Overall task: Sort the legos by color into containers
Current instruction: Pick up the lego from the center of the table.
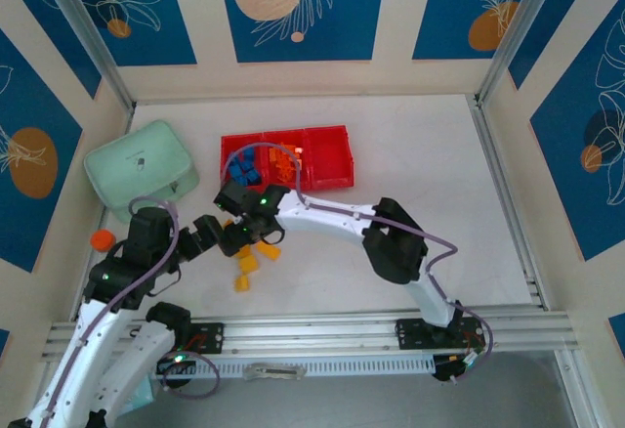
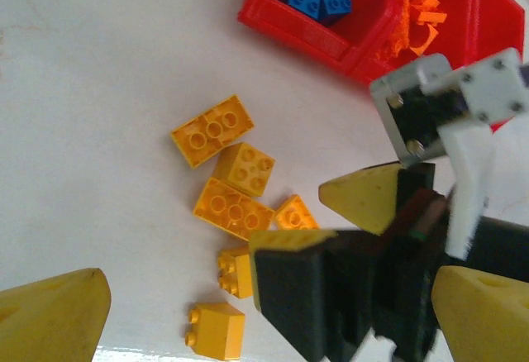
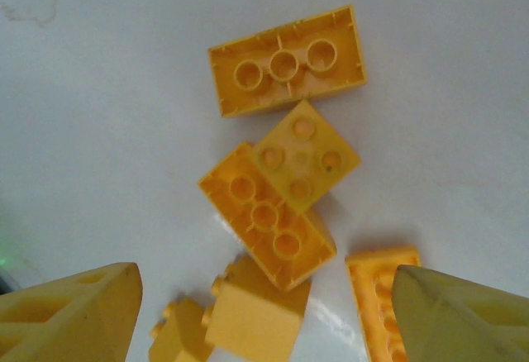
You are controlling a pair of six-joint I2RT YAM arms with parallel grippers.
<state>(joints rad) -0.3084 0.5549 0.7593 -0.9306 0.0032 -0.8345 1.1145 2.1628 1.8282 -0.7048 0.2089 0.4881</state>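
Right gripper: jaws apart, empty, over the yellow-orange plastic bricks, near the red 3-compartment plastic tray. Upturned brick: long axis runs diagonal to the jaw line.

A white table carries a red tray toward the back. A mint-green case sits to the tray's left, and a small orange cap lies near the left edge. Yellow-orange bricks lie clustered in front of the tray, some upside down.
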